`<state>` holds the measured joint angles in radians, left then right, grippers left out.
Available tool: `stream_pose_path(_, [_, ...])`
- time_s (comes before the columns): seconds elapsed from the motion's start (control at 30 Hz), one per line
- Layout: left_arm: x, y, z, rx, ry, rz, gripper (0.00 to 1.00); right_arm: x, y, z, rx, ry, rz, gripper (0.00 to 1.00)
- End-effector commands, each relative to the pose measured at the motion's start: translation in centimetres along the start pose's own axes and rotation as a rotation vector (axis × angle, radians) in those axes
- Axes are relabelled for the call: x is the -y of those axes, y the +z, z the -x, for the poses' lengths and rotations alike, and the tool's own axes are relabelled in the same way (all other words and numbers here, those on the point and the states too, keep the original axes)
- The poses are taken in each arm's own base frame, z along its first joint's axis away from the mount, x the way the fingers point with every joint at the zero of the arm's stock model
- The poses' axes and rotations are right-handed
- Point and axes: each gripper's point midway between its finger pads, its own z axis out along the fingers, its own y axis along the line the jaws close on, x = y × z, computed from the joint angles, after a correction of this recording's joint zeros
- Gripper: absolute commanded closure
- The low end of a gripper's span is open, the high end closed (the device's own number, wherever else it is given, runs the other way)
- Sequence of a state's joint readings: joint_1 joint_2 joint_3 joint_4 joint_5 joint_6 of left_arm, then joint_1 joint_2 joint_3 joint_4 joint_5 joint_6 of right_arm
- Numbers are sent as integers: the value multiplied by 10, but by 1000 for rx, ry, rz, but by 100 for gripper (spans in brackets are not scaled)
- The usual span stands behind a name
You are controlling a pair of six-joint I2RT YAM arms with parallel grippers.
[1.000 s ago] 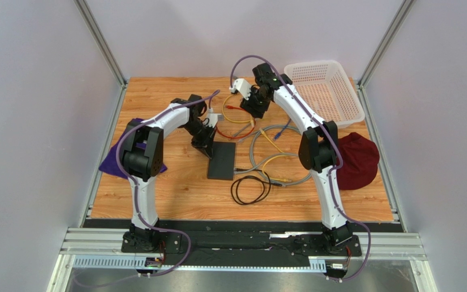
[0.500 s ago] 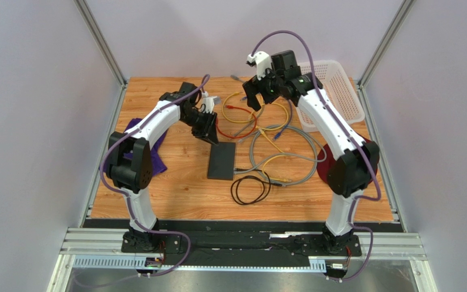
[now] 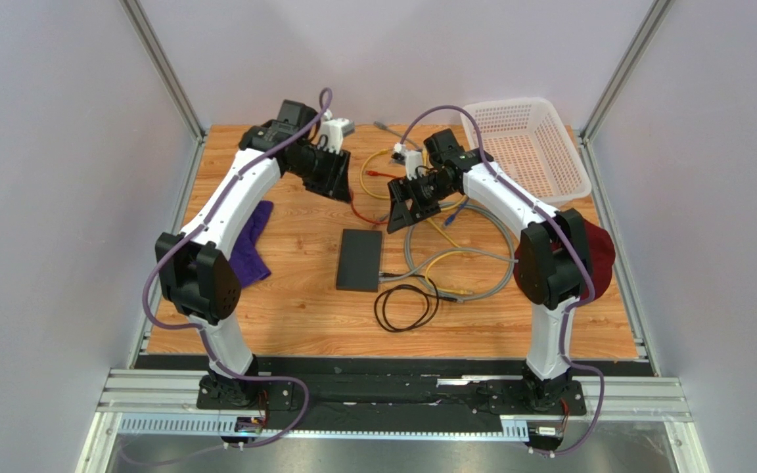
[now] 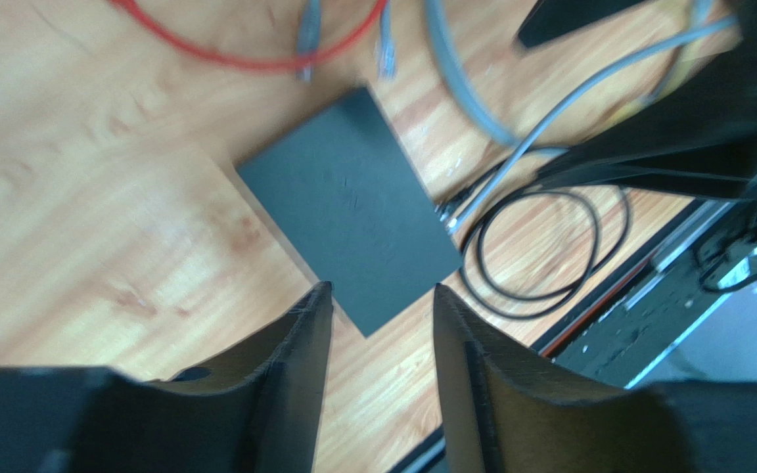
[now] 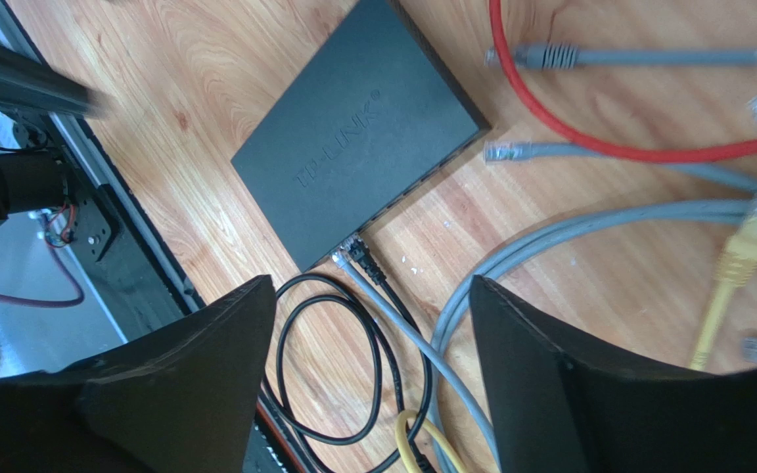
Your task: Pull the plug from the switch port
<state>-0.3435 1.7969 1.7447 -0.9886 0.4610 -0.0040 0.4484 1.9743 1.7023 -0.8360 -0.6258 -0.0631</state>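
The switch [image 3: 360, 259] lies flat near the centre of the worktop [image 3: 284, 305], long axis 12-to-6 in the top view, logo side up. Neither hand is touching it.

The left hand [image 3: 333, 182] hangs in the air at the switch's 11 o'clock. Its fingers [image 4: 294, 355] are parted with nothing between them, so it's released. Its wrist view looks down at the switch through the gap.

The right hand [image 3: 402, 212] hangs at the switch's 1 o'clock, over the cable tangle. Its fingers [image 5: 205, 355] are spread wide and empty, so it's released too.

The plug [image 5: 365, 261] is black-booted on a black lead and butts against the switch's 3 o'clock long edge, down by the 6 o'clock corner. A clear-tipped grey lead [image 5: 339, 259] sits just beside it. Can't tell whether either one is seated in a port.

The black lead coil [image 3: 402, 307] sits at the switch's 4 o'clock. A red cable [image 5: 649, 156] loops at 12 o'clock. Loose grey cables [image 5: 600, 222] and yellow cables [image 5: 743, 254] run from 1 to 3 o'clock.

The white basket [image 3: 526, 148] is at the worktop's 1 o'clock corner, the maroon cloth [image 3: 600, 258] at the 3 o'clock edge, and the purple cloth [image 3: 249, 248] at 9 o'clock.
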Motion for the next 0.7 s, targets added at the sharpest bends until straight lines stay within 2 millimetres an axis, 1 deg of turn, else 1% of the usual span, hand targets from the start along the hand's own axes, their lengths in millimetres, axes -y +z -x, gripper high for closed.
stream_pose_path(0.0, [-2,-25,18,85,13,-51,60,-21,-2,6,33,-19,133,21])
stream_pose_path(0.03, [-10,-12,19,87,-8,-52,72,-21,0,3,22,-26,155,20])
stream_pose_path(0.07, [-12,-4,16,80,-79,-69,79,-21,2,1,13,-40,176,21])
stream_pose_path(0.1, [-12,8,3,48,-135,-124,86,-23,2,-6,-11,-97,214,23])
stream_pose_path(0.13, [-12,19,2,49,-153,-154,96,-18,9,-14,-39,-94,218,24])
stream_pose_path(0.17, [-7,25,-4,35,-173,-188,100,-15,12,-18,-49,-103,213,24])
stream_pose_path(0.2, [0,31,-13,14,-188,-246,100,-17,12,-22,-55,-110,242,24])
stream_pose_path(0.23, [2,37,-17,3,-191,-269,100,-16,15,-26,-63,-136,260,24])
stream_pose_path(0.27, [5,42,-24,-17,-196,-290,100,-19,18,-28,-69,-128,288,24])
stream_pose_path(0.33, [4,50,-33,-46,-212,-308,100,-17,27,-35,-93,-100,309,24])
stream_pose_path(0.37, [1,58,-45,-73,-236,-306,100,-19,28,-38,-99,-101,326,24])
stream_pose_path(0.4, [-5,66,-50,-83,-245,-286,100,-18,30,-43,-111,-101,335,24])
stream_pose_path(0.43, [-9,71,-56,-95,-253,-276,100,-18,30,-41,-106,-127,344,24])
stream_pose_path(0.47, [-13,77,-65,-117,-257,-257,100,-20,30,-45,-128,-122,356,24])
stream_pose_path(0.5, [-20,85,-76,-157,-275,-242,100,-18,35,-49,-149,-113,366,25])
stream_pose_path(0.53, [-24,91,-83,-182,-268,-227,100,-19,37,-49,-153,-116,372,27])
stream_pose_path(0.57, [-38,97,-88,-207,-245,-146,100,-20,40,-50,-159,-110,379,27])
stream_pose_path(0.6, [-44,101,-98,-250,-200,-119,100,-19,44,-54,-165,-104,382,28])
stream_pose_path(0.67, [-45,104,-97,-268,-193,-107,100,-17,50,-61,-184,-103,375,28])
